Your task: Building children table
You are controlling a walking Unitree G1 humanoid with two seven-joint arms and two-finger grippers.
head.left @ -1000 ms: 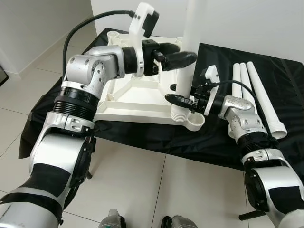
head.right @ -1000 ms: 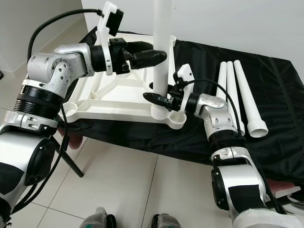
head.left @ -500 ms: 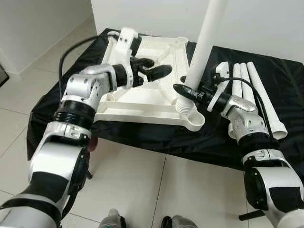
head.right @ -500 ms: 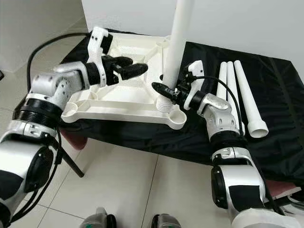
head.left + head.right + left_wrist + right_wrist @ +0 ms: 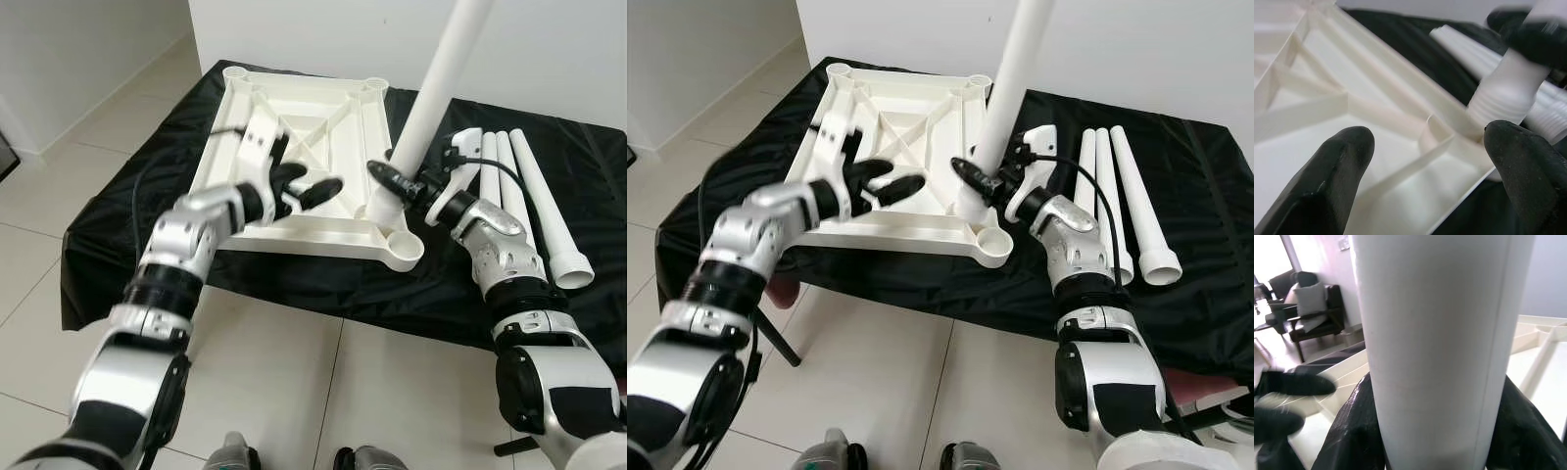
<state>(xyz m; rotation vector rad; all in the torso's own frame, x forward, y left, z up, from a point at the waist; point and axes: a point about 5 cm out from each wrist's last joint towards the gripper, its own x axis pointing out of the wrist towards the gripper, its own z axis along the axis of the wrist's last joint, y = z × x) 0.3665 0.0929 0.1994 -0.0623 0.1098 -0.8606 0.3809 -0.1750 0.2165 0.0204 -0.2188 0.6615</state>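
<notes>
Your right pincer is clamped around the base of 1 white leg, which leans tilted at the near right corner socket of the upturned table panel on the black-draped tabletop. Your left pincer hovers spread wide and empty over the panel's near edge. By my read, that leg isn't seated straight yet, and 3 more legs lie to the right unfitted.
</notes>
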